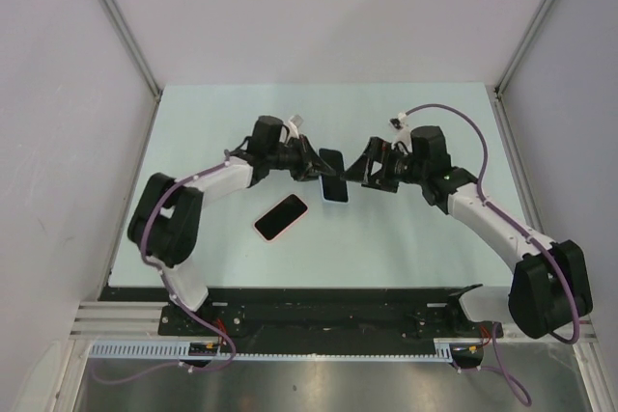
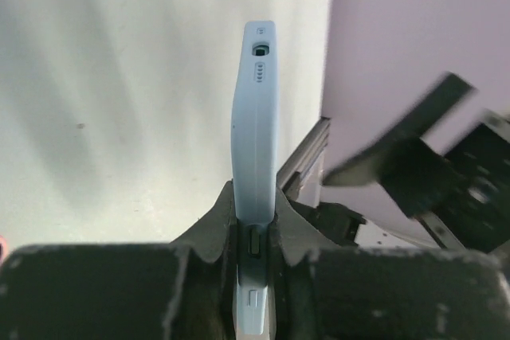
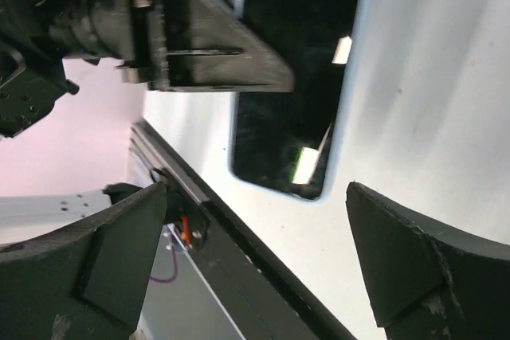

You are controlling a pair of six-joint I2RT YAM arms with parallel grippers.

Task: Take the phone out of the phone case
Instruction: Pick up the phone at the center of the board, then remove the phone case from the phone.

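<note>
Smooth matt plastic phone case, glossy glass phone screen, scuffed matt left tool, matt table

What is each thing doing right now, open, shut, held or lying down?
Left gripper: shut on the blue phone.
Right gripper: open, holding nothing.
Blue phone: held on edge, inside its case, screen dark.
Pink phone: lying flat on the table, screen up and dark, nothing touching it.
</note>
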